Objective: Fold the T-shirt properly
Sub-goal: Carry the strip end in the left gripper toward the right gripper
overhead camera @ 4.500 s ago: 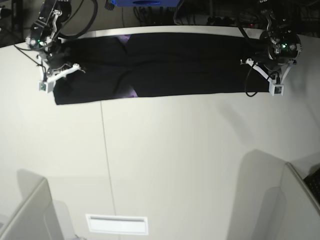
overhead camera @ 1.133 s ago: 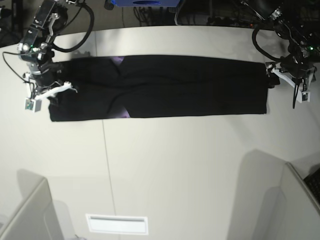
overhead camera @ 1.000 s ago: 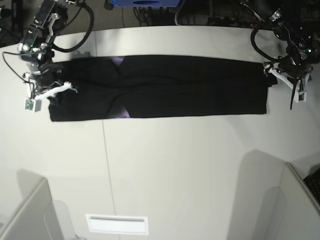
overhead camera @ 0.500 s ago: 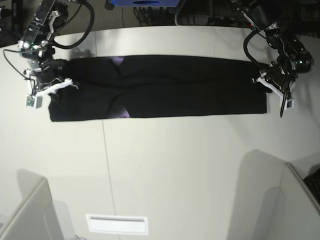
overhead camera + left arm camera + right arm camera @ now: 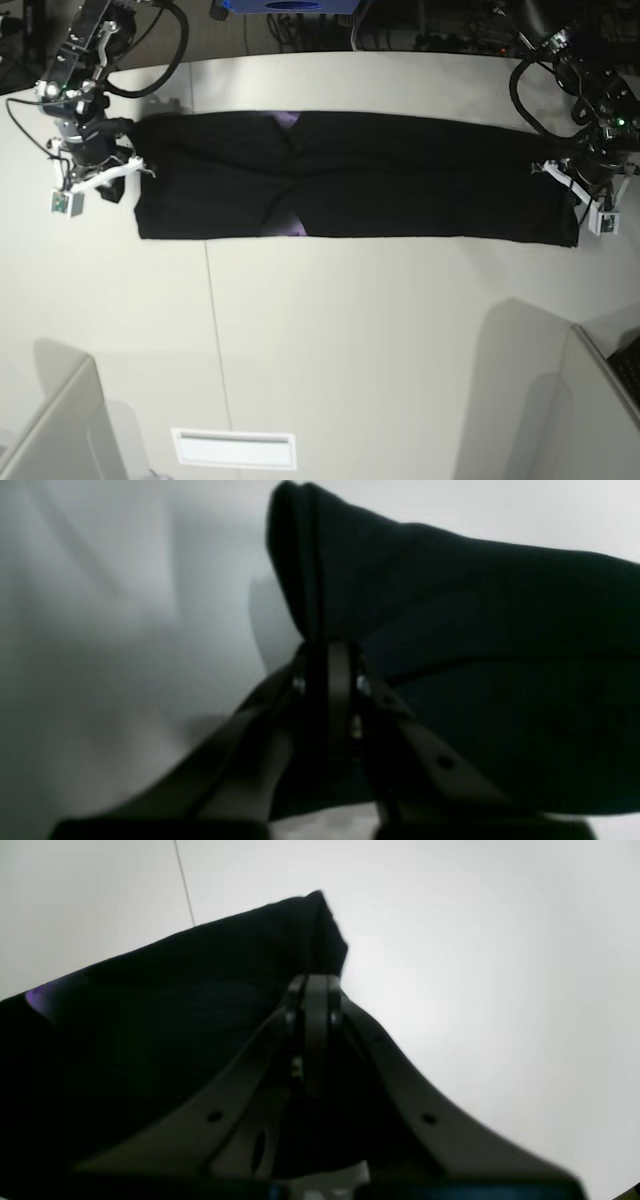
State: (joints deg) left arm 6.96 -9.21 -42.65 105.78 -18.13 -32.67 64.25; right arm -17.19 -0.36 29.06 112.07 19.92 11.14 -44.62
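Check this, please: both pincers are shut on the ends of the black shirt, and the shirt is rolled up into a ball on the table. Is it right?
Not quite. Only the left pincer is shut on an end of the shirt, and the base view shows it stretched out in a long flat band across the table, not rolled into a ball.

The T-shirt [image 5: 350, 175] lies as a long band across the upper part of the table [image 5: 350, 340] in the base view. The right gripper [image 5: 128, 172] is at its left end, the left gripper [image 5: 572, 190] at its right end.
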